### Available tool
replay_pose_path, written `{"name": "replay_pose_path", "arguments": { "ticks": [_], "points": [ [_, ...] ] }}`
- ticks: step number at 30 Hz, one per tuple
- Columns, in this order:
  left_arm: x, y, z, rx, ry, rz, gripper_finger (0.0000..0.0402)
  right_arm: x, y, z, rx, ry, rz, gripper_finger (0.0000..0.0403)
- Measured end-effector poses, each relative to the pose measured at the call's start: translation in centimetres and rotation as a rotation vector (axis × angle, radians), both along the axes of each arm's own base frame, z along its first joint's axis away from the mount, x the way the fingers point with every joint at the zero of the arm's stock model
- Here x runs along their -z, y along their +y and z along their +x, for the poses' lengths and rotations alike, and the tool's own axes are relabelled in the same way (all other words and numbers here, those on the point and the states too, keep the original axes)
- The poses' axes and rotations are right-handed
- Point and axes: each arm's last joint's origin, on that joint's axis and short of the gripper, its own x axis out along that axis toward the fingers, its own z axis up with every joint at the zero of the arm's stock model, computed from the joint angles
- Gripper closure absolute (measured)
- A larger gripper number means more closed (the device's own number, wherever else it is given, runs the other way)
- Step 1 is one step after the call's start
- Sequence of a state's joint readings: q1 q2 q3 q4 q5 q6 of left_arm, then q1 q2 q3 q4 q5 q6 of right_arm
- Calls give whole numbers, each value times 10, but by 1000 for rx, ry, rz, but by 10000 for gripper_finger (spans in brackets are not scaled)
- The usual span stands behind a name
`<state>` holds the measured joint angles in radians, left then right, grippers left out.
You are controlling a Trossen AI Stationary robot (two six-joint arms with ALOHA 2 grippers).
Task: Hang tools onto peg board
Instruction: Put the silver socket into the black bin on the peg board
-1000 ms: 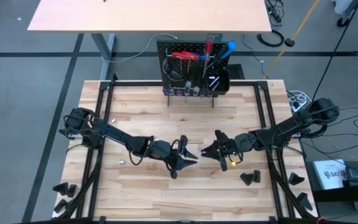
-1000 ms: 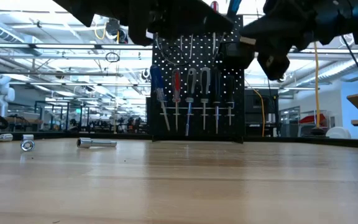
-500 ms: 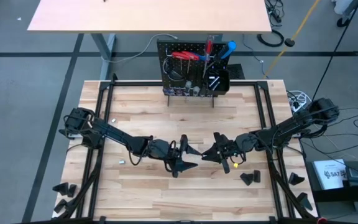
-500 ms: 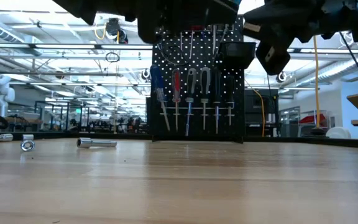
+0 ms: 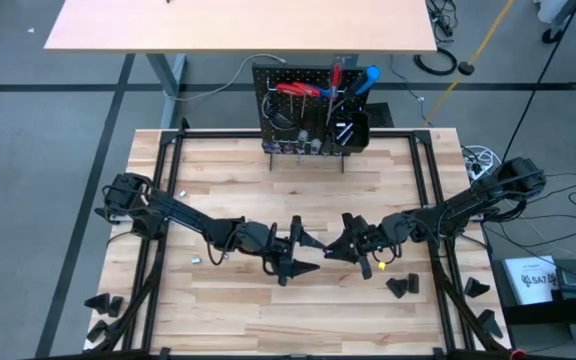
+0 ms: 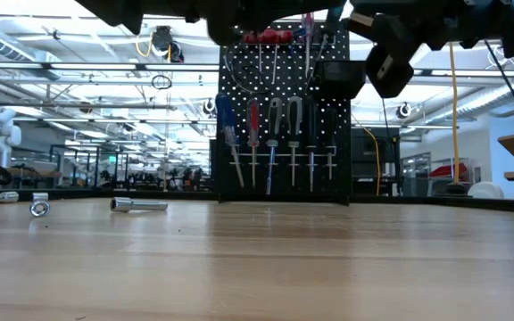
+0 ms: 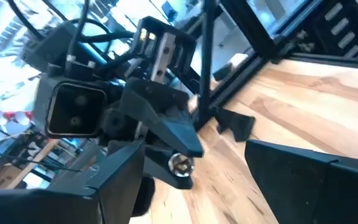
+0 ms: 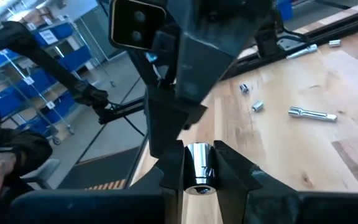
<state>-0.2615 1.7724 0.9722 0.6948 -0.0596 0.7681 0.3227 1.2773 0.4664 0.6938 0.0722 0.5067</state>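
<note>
Beyond my table's far edge stands a pale desk (image 5: pixel 238 25) on grey floor (image 5: pixel 28 120); ceiling lights (image 6: pixel 43 36) and blue shelving bins (image 8: pixel 48 34) noted.

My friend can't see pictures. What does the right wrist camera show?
The right tool pinches a shiny metal bit between its dark fingers, right in front of the left tool, which is open. More metal bits lie on the wooden table behind.

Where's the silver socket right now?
In the right wrist view the socket sits clamped in the right gripper, mid-table facing the open left gripper.
</note>
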Motion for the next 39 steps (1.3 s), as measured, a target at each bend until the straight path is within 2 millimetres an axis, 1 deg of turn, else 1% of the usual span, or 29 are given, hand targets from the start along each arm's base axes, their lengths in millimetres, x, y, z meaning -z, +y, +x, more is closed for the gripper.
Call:
{"name": "replay_pose_path", "arguments": {
  "ticks": [3,7,12,18,21,24,33,39],
  "points": [
    [5,2,4,-9,-26,-7,116,0,0,0,-6,0,1,354],
    [15,1,16,-19,-10,1,116,-1,0,0,-16,-7,5,354],
    [13,-2,29,-32,-40,59,116,-1,0,0,-18,-6,3,354],
    [14,-3,32,-46,-40,84,116,0,0,0,-20,-4,-15,354],
    [15,-7,30,-85,-39,159,124,0,0,0,-21,-3,-26,354],
    [16,-11,29,-98,-30,224,148,1,0,0,-22,-5,-37,354],
    [15,-14,28,-107,-40,224,257,1,-1,0,2,-4,-40,354],
    [14,-11,29,-135,-40,231,311,-1,-2,1,13,-18,-18,354]
  ]
}}
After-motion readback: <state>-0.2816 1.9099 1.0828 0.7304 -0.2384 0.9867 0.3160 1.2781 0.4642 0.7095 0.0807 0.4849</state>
